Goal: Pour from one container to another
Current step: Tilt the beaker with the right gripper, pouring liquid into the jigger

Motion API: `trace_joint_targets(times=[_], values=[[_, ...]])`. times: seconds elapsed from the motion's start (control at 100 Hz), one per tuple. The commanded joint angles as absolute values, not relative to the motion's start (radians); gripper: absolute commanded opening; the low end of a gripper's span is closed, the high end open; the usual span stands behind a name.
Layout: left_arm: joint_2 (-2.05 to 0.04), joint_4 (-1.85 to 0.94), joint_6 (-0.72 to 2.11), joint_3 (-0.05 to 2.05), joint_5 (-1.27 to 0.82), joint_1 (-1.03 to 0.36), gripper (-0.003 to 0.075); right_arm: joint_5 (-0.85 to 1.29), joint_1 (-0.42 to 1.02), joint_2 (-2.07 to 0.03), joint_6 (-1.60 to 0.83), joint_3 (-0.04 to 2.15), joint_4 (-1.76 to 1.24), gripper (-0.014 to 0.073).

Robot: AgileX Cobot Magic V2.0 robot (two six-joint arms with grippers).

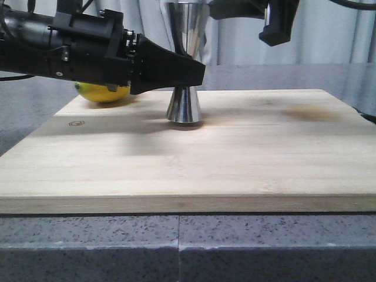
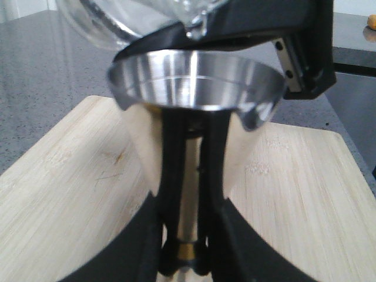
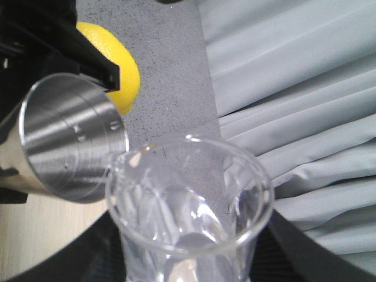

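A: Steel jigger [image 1: 185, 70] stands upright on the wooden board [image 1: 247, 158], toward the far edge and a little left of centre. Left gripper [image 1: 197, 73] is closed on its narrow waist, steadying it; the left wrist view shows a finger on each side of the gold band.

B: And the lemon [image 1: 103, 91]?

A: Lemon lies at about 9 o'clock from the jigger's base, near it but apart, mostly hidden behind the left arm. It has no part in the step.

B: Location of the glass beaker [image 3: 191, 217]?

A: Beaker is held up by the right gripper [image 1: 276, 26], above the jigger and toward 2 o'clock of its mouth. The right fingers can be seen on either side of the glass in the right wrist view, and the beaker hangs in the air in front of that wrist camera, so I judge the gripper closed on it. Its rim sits just beside the jigger's upper rim; whether they touch I cannot tell.

B: Step in hand?

A: Positioning for the pour, by my estimate. No stream is visible, and liquid in the beaker cannot be confirmed.

B: Next move?

A: Probably bring the pour lip over the jigger's open cup, then tilt slowly while the left gripper holds the waist firm.
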State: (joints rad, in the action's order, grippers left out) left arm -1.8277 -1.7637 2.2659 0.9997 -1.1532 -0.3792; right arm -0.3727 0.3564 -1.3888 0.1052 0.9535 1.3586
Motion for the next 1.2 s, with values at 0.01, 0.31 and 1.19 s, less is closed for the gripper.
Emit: trace_joint_targets(times=[0.01, 0.31, 1.19], values=[[-1.787, -1.852, 2.264, 1.027, -1.259, -0.389, 0.0071, -0.403, 0.356, -1.353, 0.086, 0.994, 1.337, 0.03], [-1.787, -1.852, 2.264, 1.027, -1.259, -0.389, 0.007, -0.403, 0.356, -1.353, 0.086, 1.021, 1.355, 0.03], [-1.787, -1.852, 2.264, 1.027, -1.259, -0.389, 0.007, -0.383, 0.356, -1.353, 0.06, 1.028, 1.472, 0.03]])
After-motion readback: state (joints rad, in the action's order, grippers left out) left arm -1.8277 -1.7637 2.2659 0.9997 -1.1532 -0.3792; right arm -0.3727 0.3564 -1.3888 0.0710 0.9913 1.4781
